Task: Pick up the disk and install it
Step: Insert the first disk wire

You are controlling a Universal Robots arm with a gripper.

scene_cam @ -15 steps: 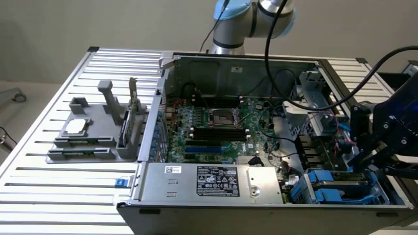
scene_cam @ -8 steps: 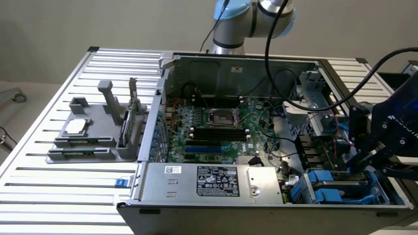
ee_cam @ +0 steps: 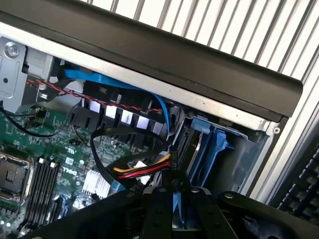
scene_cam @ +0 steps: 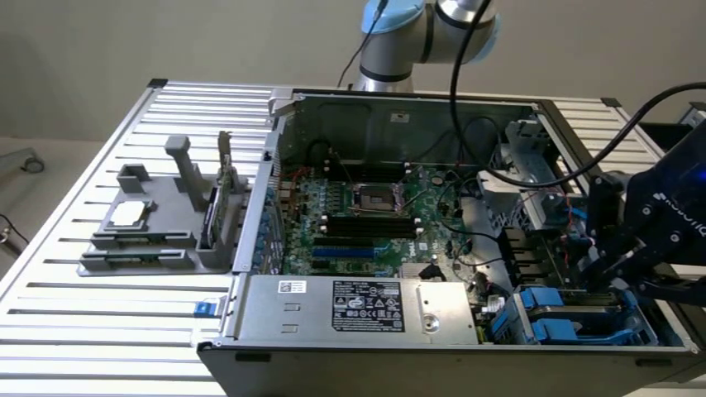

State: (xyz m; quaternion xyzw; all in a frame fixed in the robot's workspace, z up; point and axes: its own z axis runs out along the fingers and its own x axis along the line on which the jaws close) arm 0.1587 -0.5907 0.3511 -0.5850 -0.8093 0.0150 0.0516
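Looking along the wrist view, I see the gripper (scene_cam: pixel 610 277) clamped narrow on a black cable connector with yellow and red wires. It is held beside the bay (ee_cam: pixel 214 149) of blue carriers, in the corner of the case (scene_cam: pixel 386 364) at the exterior view's lower right. To seat the disk well, I judge it must sit square to the free slot's rails and go straight in without twist, since a tilt could jam the bracket, and the cables (ee_cam: pixel 144 170) just beside the fingers should stay out of the slot.
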